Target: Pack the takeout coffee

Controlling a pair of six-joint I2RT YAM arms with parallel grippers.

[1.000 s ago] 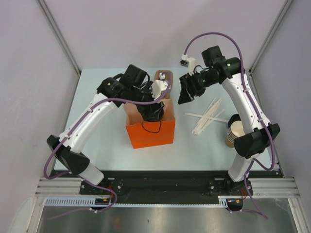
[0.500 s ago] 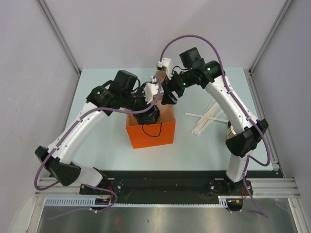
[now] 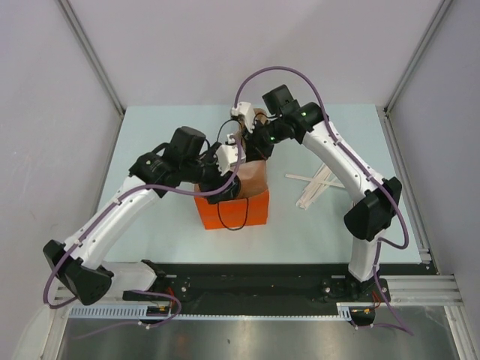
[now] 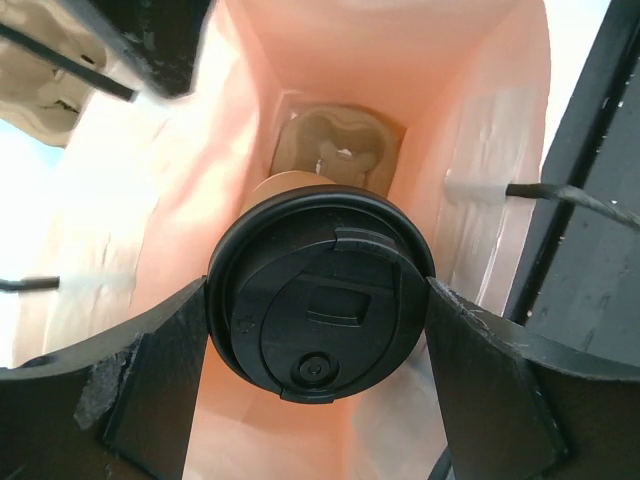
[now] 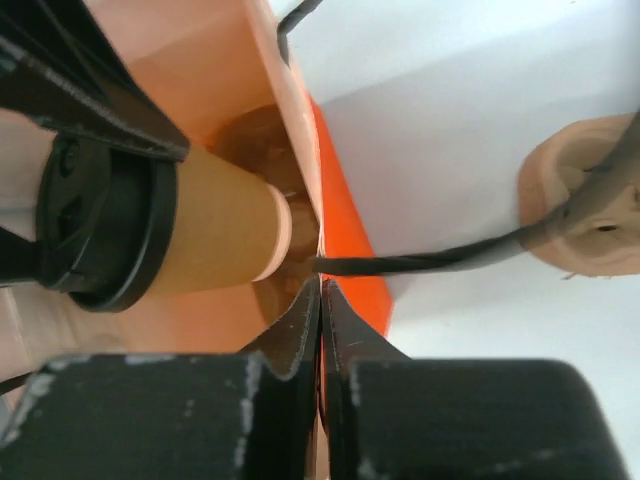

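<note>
The left pincer (image 4: 318, 300) is gripping the takeout coffee (image 4: 322, 325) at its lid, holding it inside the orange bag (image 3: 233, 209) that is standing mid-bench (image 3: 337, 225). The right pincer (image 5: 320, 290) is pinching closed on the bag's far rim.

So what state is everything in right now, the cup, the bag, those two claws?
Tan paper coffee cup with black plastic lid: lidded, held inside the bag.
Orange paper bag: standing open, rim pinched.
Left gripper: closed on the cup's lid.
Right gripper: shut on the bag's rim.
</note>
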